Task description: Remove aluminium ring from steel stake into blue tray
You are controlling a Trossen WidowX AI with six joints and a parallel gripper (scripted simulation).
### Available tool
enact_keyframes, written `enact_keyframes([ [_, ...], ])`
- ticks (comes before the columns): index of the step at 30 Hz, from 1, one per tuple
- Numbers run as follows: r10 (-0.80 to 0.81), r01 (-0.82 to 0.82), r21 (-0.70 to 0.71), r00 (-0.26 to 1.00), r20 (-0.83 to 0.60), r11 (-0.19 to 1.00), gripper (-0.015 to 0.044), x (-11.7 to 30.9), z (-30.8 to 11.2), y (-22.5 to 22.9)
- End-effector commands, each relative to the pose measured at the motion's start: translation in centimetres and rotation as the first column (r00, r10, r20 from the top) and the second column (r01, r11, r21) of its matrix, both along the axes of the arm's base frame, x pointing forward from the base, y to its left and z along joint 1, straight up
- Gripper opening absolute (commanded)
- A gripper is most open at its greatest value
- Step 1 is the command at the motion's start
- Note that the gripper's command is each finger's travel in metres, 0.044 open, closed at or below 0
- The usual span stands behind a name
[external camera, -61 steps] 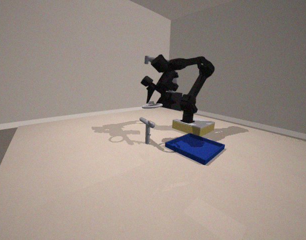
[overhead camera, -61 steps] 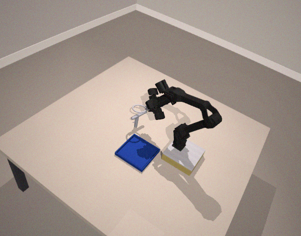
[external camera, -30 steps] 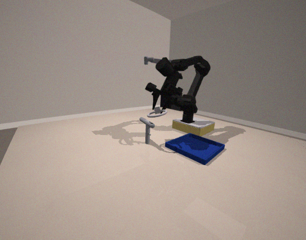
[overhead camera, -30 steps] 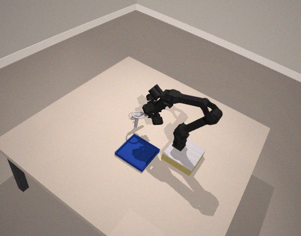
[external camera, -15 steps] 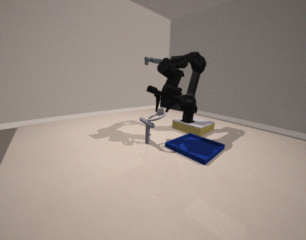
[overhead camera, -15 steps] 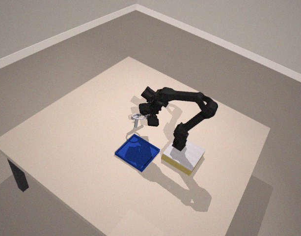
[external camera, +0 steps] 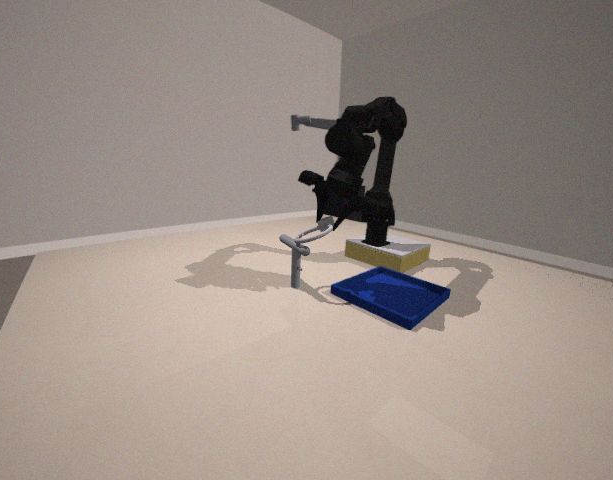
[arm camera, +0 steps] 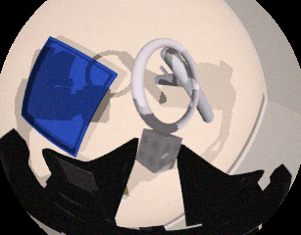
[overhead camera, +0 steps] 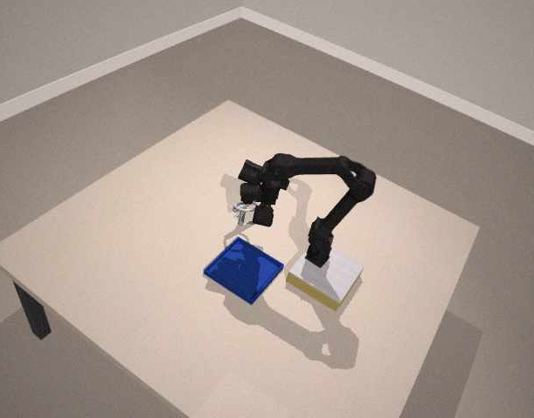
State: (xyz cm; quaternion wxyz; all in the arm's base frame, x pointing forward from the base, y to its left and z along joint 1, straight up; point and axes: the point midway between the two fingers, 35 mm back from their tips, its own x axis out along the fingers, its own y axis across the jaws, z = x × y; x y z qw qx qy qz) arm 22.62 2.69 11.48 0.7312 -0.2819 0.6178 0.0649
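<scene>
A pale tabletop [overhead camera: 145, 252] [external camera: 218, 372] [arm camera: 121, 20] stood before plain grey walls [overhead camera: 393, 54] [external camera: 166, 129]. The light-grey ring [overhead camera: 236, 208] [external camera: 316, 236] [arm camera: 138, 83] tilted, its tab [external camera: 325, 223] [arm camera: 159, 150] gripped by the claw [external camera: 327, 223] [arm camera: 158, 145].

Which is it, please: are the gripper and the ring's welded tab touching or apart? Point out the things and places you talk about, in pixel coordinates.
Touching: the wrist view shows the gripper [external camera: 327, 223] [arm camera: 158, 145] closed on the tab [external camera: 325, 223] [arm camera: 159, 151], one finger against each side.

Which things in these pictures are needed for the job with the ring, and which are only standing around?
Needed:
- aluminium ring, its tab held in the claw
- steel stake with cross-bar
- blue tray

Not needed as objects to handle:
- yellow-sided block under the arm
</scene>
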Motion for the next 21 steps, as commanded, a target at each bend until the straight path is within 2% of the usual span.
enact_keyframes([
  [1,-0.063,0.063,-0.032,0.998,-0.010,0.998,0.0000,-0.2,0.0,0.2],
  [21,-0.327,0.336,-0.190,0.942,0.080,0.922,0.0000,-0.3,0.9,2.2],
])
